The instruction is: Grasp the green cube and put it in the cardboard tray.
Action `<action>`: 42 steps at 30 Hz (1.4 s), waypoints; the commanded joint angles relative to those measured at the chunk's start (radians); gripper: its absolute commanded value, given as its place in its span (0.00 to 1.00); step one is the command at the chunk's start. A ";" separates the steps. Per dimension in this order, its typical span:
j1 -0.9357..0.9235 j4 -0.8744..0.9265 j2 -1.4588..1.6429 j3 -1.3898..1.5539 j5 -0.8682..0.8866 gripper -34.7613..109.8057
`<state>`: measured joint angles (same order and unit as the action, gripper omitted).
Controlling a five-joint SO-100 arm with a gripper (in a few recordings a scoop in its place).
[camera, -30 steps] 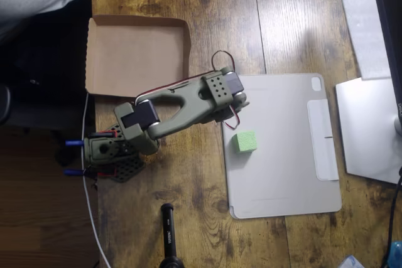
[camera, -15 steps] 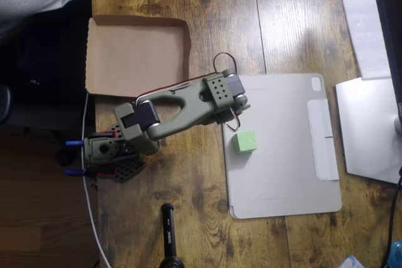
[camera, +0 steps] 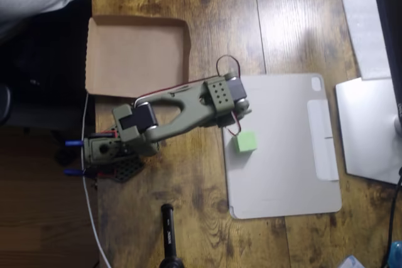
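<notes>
Cube: the green cube (camera: 246, 142) lies near the left edge of the grey tablet cover (camera: 282, 145). The gripper (camera: 233, 117) hangs beside it; jaw state cannot be told. The cardboard tray (camera: 137, 54) sits at the bench's upper-left.

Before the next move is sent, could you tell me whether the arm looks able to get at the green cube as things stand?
Probably yes: the green cube sits free on the grey tablet cover, just beyond the arm's wrist, with nothing between them.
</notes>
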<state>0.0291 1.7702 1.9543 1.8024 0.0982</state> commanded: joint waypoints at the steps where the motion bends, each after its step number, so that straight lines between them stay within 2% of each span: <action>1: -0.015 0.015 0.037 -0.015 0.023 0.24; 10: -0.071 -0.138 -0.063 -0.061 -0.008 0.24; 15: -0.195 -0.184 -0.170 -0.206 -0.120 0.24; 19: -0.313 -0.250 -0.137 -0.250 -0.229 0.25; 22: -0.341 -0.222 -0.092 -0.284 -0.310 0.27; 27: -0.273 -0.190 -0.064 -0.264 -0.298 0.30; 35: -0.112 -0.265 -0.115 -0.183 -0.216 0.37; 42: -0.140 -0.348 -0.066 -0.084 -0.241 0.41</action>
<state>-0.0798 1.4419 1.8316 1.6935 -0.1166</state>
